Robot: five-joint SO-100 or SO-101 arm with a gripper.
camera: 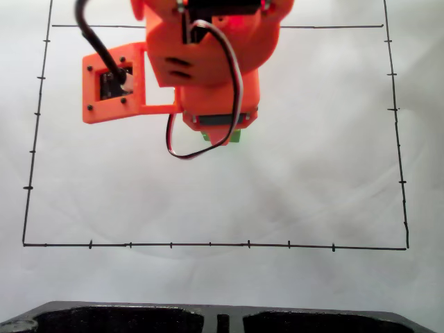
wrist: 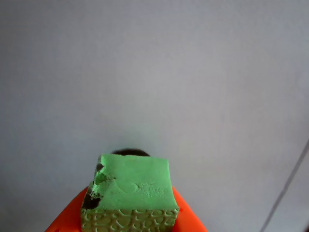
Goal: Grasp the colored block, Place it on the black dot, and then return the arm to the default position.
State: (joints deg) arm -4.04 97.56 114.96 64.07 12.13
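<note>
The orange-red plastic claw (wrist: 129, 223) is closed on the small bright green foam cube (wrist: 131, 186), which sits between its two orange fingers at the bottom edge of the wrist view, with a smooth top, a pebbled front face and a small dark chip at its left corner. Just beyond the far edge of the cube a dark curved sliver shows, probably the hand-inked black dot (wrist: 130, 152), so the coming move seems to turn on bringing the cube slightly forward and down over it. In the fixed view the cube is almost hidden under the arm (camera: 208, 62), above the white tabletop (camera: 312, 173) with thin ruled black lines (camera: 208, 244).
</note>
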